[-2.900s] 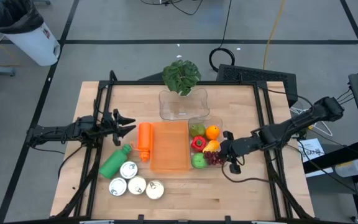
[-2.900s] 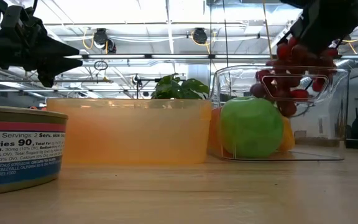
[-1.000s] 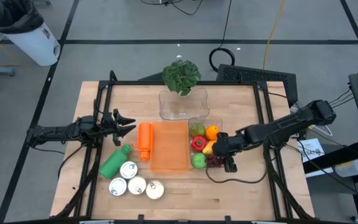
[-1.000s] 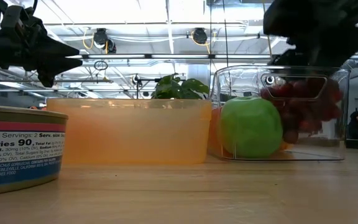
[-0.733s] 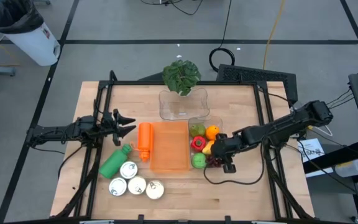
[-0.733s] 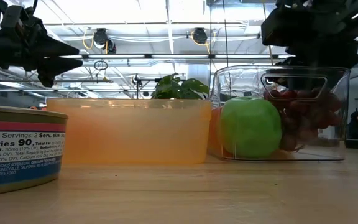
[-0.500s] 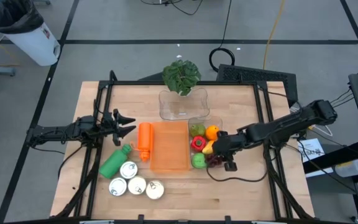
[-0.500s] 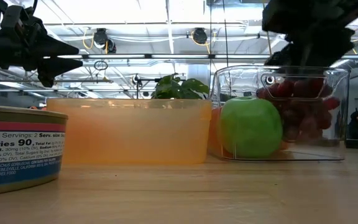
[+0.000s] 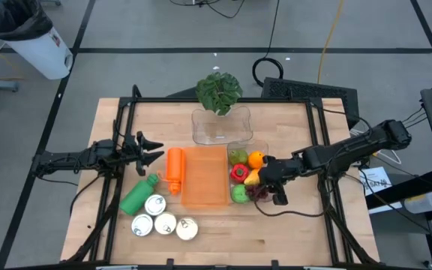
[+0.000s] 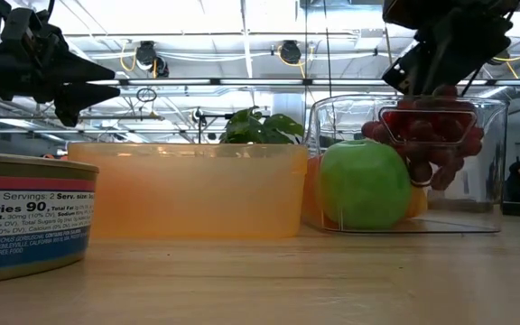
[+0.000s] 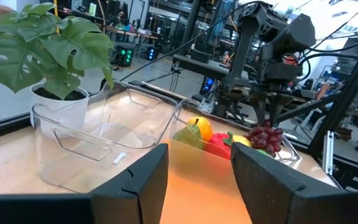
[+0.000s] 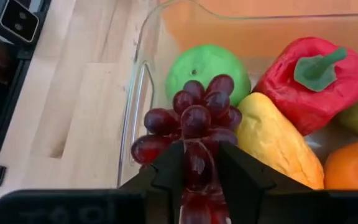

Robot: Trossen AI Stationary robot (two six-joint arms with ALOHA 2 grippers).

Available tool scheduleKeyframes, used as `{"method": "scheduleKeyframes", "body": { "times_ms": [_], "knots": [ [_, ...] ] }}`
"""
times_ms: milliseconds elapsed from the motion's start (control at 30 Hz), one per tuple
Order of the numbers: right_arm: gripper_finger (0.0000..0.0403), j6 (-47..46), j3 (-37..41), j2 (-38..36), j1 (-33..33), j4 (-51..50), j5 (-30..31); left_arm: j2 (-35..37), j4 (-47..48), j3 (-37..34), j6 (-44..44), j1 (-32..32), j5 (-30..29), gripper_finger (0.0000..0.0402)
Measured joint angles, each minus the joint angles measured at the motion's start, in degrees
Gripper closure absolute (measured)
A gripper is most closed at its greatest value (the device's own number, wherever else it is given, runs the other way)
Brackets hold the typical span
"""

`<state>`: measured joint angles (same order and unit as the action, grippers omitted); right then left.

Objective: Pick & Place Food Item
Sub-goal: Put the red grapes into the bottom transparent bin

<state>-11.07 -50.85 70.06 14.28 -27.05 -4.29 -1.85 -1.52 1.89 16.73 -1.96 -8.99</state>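
grapes (image 12: 193,127), a dark red bunch, hang pinched between the fingers of the right gripper (image 12: 194,167), which are closed narrowly on the stem end; the bunch sits just above the near end of the clear bin (image 12: 143,74), over its rim. below it in that bin lie a green apple (image 12: 207,64), a red pepper (image 12: 314,78), a yellow fruit (image 12: 276,143) and an orange (image 12: 352,165). seen from overhead, the right gripper (image 9: 271,182) is at the right edge of the clear bin (image 9: 263,146), beside the orange tub (image 9: 205,177) at the middle of the table (image 9: 291,232). the left gripper (image 9: 147,148) waits well apart on the left side, fingers (image 11: 143,176) partly spread and holding nothing. if the step is setting the bunch down in the bin, it is best done by lowering straight down until the lowest grapes rest in the bin, then letting go slowly, since the loose bunch will likely swing and the grip is only on a small part of it. where the grapes are meant to go cannot be told; a second clear bin (image 9: 221,126) near the plant (image 9: 219,91) looks empty. in the table-level view the grapes (image 10: 427,135) show through the bin wall, so how far they stand above the bin floor is hard to judge. the cans (image 9: 165,219) and green bottle (image 9: 139,195) are too small overhead to read.
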Motion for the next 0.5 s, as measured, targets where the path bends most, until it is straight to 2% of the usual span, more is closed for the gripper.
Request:
{"method": "scheduleKeyframes", "body": {
  "times_ms": [167, 400, 500],
  "knots": [
    [0.0305, -1.1, 0.0, 0.0, -0.36, -0.05, -0.24, 0.01, -0.02, 0.0, 0.0, 0.01, 0.0, 0.0226],
    [0.0243, -3.16, 0.0, 0.07, -0.06, 2.65, -0.79, -0.01, -0.02, 0.0, 0.0, -0.01, 0.0, 0.0236],
    [0.0235, -2.4, -0.02, 1.08, 0.77, 4.06, -1.97, 0.0, 0.0, 0.0, 0.0, 0.0, 0.0, 0.0235]
  ]
}}
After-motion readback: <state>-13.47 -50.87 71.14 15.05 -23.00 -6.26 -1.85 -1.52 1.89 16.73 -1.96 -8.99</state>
